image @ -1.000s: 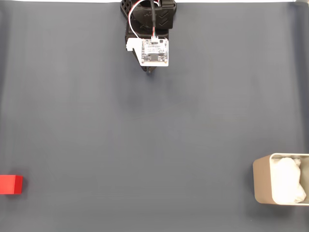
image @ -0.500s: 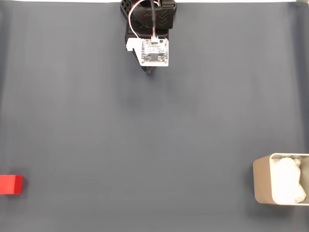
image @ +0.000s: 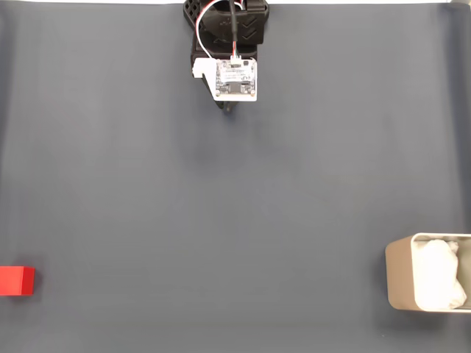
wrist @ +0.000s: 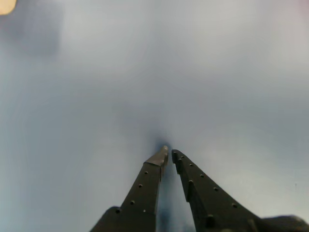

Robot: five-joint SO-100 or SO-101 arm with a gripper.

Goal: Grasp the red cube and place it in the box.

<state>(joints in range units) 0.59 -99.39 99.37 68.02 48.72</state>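
A small red cube [image: 16, 280] lies at the far left edge of the dark grey mat in the fixed view, cut by the frame. At the lower right edge stands the beige box [image: 399, 283], open on top, with crumpled white paper [image: 439, 275] inside. The arm hangs at the top centre, far from both, and my gripper [image: 229, 107] points down at the mat below a white circuit board [image: 235, 79]. In the wrist view my gripper [wrist: 169, 153] is shut, its two black fingertips nearly touching, with nothing between them.
The grey mat [image: 235, 220] stretches bare between the arm, the cube and the box. A blurred beige patch [wrist: 6, 6] shows in the top left corner of the wrist view.
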